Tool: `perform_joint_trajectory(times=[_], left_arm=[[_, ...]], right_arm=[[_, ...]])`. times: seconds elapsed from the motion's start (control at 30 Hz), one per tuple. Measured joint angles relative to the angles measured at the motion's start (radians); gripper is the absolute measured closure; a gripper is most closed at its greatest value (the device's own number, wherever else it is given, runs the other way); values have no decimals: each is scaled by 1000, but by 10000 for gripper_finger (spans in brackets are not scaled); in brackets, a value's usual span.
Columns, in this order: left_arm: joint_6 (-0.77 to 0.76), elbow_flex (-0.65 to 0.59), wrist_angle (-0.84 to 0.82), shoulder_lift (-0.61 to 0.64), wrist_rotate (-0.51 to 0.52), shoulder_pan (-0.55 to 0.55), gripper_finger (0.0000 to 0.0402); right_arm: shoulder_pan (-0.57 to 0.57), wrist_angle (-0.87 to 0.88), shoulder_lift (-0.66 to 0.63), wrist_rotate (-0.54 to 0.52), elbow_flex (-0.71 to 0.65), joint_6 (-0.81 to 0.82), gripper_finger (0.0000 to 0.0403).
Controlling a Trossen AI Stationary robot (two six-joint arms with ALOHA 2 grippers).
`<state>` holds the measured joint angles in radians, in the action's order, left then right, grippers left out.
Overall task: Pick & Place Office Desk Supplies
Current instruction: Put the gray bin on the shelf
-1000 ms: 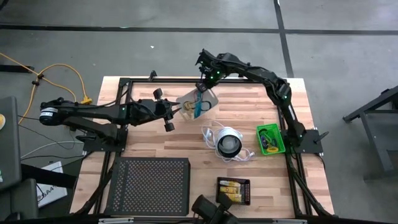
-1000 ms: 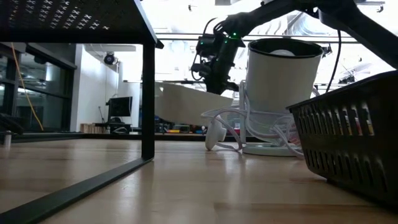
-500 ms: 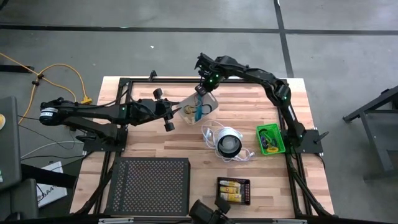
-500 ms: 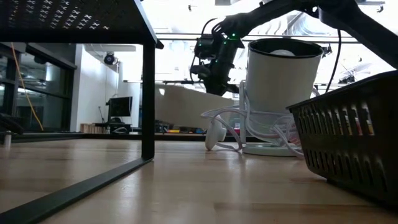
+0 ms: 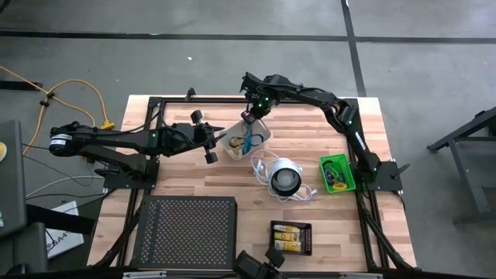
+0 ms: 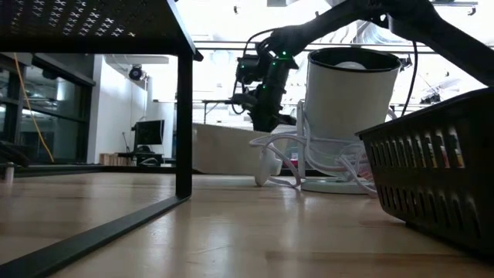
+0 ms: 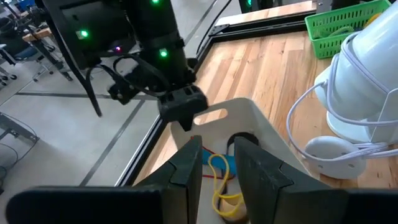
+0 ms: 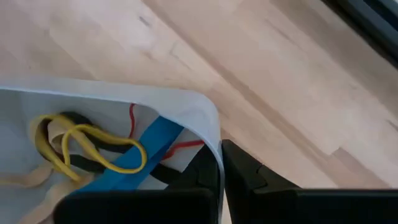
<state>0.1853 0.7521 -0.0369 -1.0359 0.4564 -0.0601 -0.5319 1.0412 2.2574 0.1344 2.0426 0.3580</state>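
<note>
- nearest the front edge of the table sits a black tray [image 5: 291,236] with yellow-and-white packs [image 5: 288,232] in it, and beside it a big black mesh shelf on legs.
- a bit farther in stands a round white-and-black thing [image 5: 284,177] with a white cord [image 5: 262,165] curled around it.
- a green tray [image 5: 338,172] sits near the base of my right arm, with small things in it that i cannot make out.
- past the round thing is a clear tray [image 5: 245,136], in the middle of the table toward the far side.
- inside the clear tray lie a yellow loop [image 8: 93,146], a blue band [image 8: 146,149], a thin red cord [image 8: 177,146] and a dark cord [image 8: 87,160], all tangled together.
- my left gripper [image 7: 214,158] reaches in from the left side, and its fingers hover part open by the clear tray on that side.
- my right gripper [image 8: 219,163] comes down on the far rim of the clear tray, and its fingers [image 8: 245,171] are pressed together on the thin tray wall.
- in the low view the right gripper hangs just above the tray, behind the round white thing.
</note>
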Motion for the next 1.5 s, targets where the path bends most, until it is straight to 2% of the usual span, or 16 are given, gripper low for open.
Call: perform_joint_trajectory(times=[0.77,1.17,1.5], left_arm=[[1,0,-1,0,0,0,313],[1,0,-1,0,0,0,313],[0,0,-2,0,0,0,313]], right_arm=[[6,-6,11,-1,0,-45,399],[6,-29,11,0,0,-48,317],[-35,-49,-40,37,15,-68,291]])
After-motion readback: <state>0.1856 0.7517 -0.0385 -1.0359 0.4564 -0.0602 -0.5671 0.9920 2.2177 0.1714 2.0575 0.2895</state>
